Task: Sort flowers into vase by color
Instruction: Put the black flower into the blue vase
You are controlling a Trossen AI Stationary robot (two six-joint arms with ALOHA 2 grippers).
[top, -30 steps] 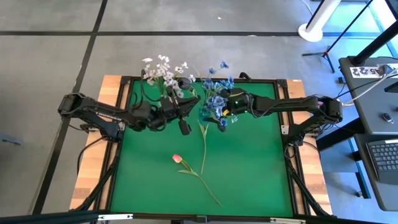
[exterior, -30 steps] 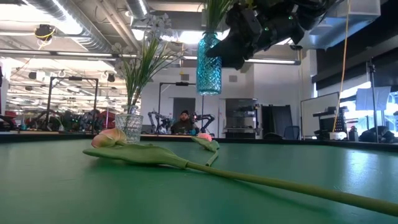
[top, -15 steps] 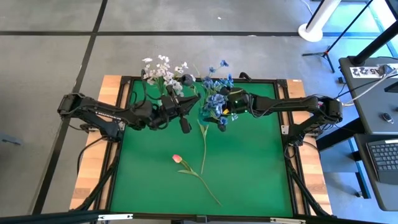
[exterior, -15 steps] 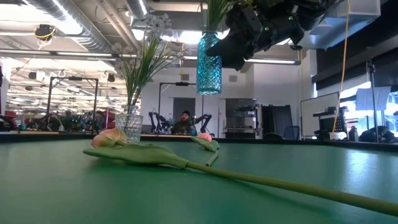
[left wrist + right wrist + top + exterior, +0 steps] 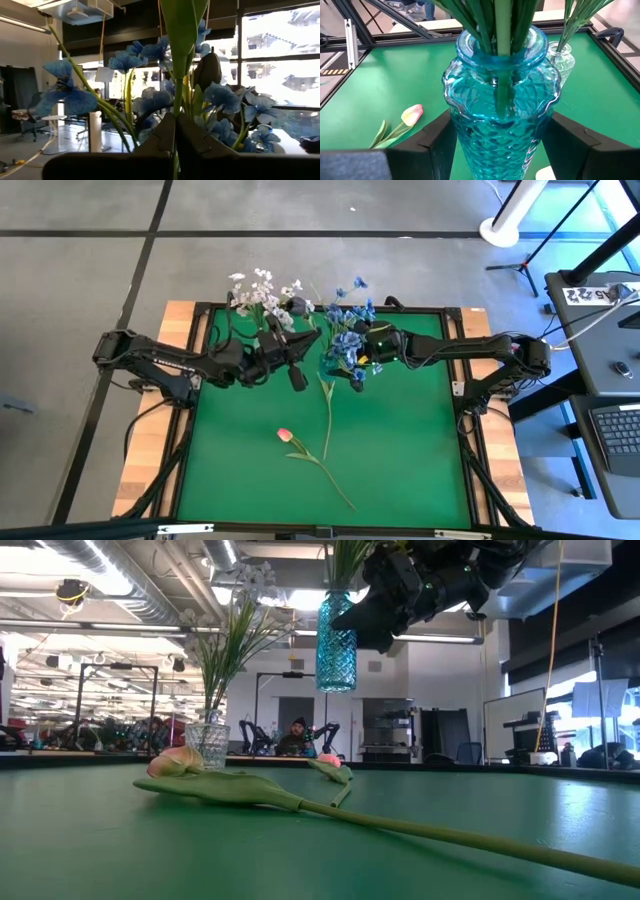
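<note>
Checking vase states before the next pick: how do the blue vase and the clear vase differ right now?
Blue vase is teal patterned glass, lifted off the table in the right pincer; clear vase stands on the green mat. Blue vase holds blue blossoms; clear vase holds white blossoms. Both upright, green stems inside.

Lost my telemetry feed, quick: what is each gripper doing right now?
Left gripper: shut on a green flower stem among the blue flowers.
Right gripper: shut on the blue vase, held above the table.

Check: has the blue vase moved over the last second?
No. In the low view the blue vase, held off the mat by the right hand, keeps its place against the clear vase behind it.
</note>
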